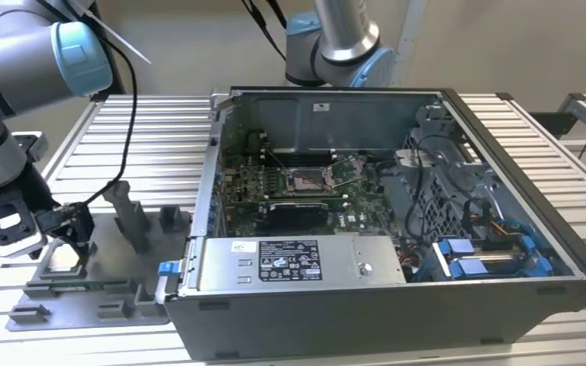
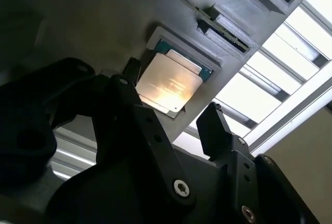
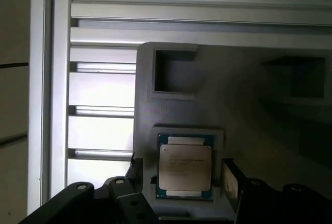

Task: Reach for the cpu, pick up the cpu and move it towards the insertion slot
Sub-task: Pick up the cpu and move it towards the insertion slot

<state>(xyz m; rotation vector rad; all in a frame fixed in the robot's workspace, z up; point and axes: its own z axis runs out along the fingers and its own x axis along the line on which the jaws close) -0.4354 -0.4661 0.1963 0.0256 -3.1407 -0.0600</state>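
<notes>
Down at the worktop's (image 1: pixel 150 130) front corner, on the exterior view's left, a flat grey holder plate (image 1: pixel 89 301) lies, and the cpu (image 3: pixel 185 167) rests flat in a shallow square pocket in it, shiny side up. The end effector (image 3: pixel 181 176) hangs right above the chip with its two black fingers (image 3: pixel 136 171) spread apart, one on each side. In both wrist views there is a small gap between each finger and the chip, so nothing is being pinched yet. The chip is almost square, so it has no real long side to line up with. The insertion slot (image 1: pixel 308 179) is well apart from here, toward the exterior view's right. It lies on the green board (image 1: pixel 272 198) deep inside the open computer case (image 1: pixel 395 305). Between chip and slot stand the tall grey posts (image 1: pixel 130 217) on the plate and the side wall of the case. A silver box (image 1: pixel 293 263) fills the front of the case just beside the board.
</notes>
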